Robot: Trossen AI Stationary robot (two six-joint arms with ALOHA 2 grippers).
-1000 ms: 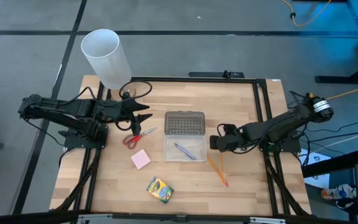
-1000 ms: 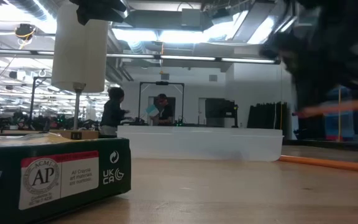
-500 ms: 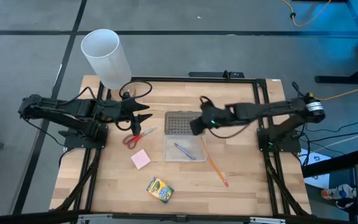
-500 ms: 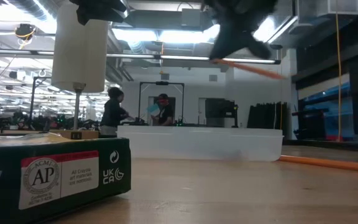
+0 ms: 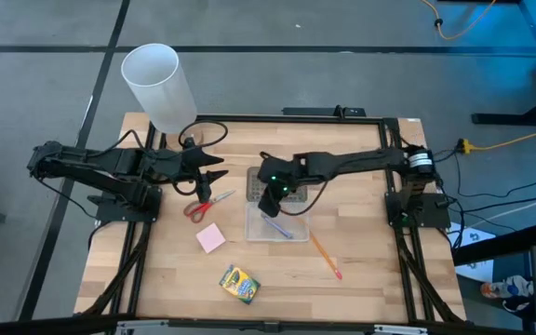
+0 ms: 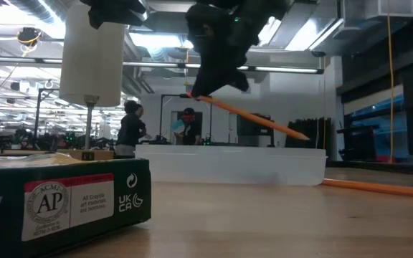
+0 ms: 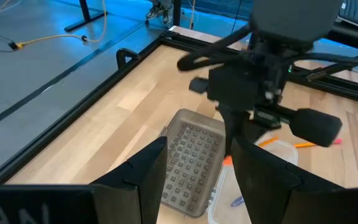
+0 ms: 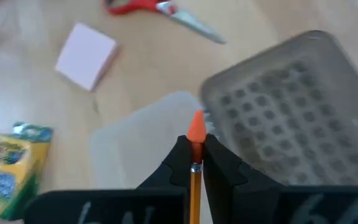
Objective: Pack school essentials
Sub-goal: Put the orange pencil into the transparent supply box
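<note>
The right gripper point(image 5: 268, 200) is held above the clear case point(image 5: 276, 223), its fingers point(image 8: 178, 163) pressed together on an orange pencil point(image 6: 253, 118), which is pinched near its eraser end and slants downward over the case in the low view. The left gripper point(image 5: 220, 176) is kept at the table's left side, just above the red-handled scissors point(image 5: 205, 205), with its fingers point(image 7: 143, 169) partly open and nothing between them.

The work is done on a light wooden table point(image 5: 361, 288) edged by a dark frame; beyond it an open workshop with ceiling lights is seen, where two people point(image 6: 130, 129) are standing far off (no detail can be made out).

A blue-grey pen point(image 5: 274, 226) is already lying in the clear case, and the grey dotted lid point(image 5: 276, 183) is set just behind it. The second orange pencil point(image 5: 325, 256) is left on the table to the case's right. The pink sticky-note pad point(image 5: 210, 238) is placed near the scissors, and the crayon box point(image 5: 239, 284) lies closer to the front edge, well apart from the case. A tall white cylinder point(image 5: 158, 86) is stood at the far left corner. In the low view the crayon box fills the left foreground and hides the table behind it.
</note>
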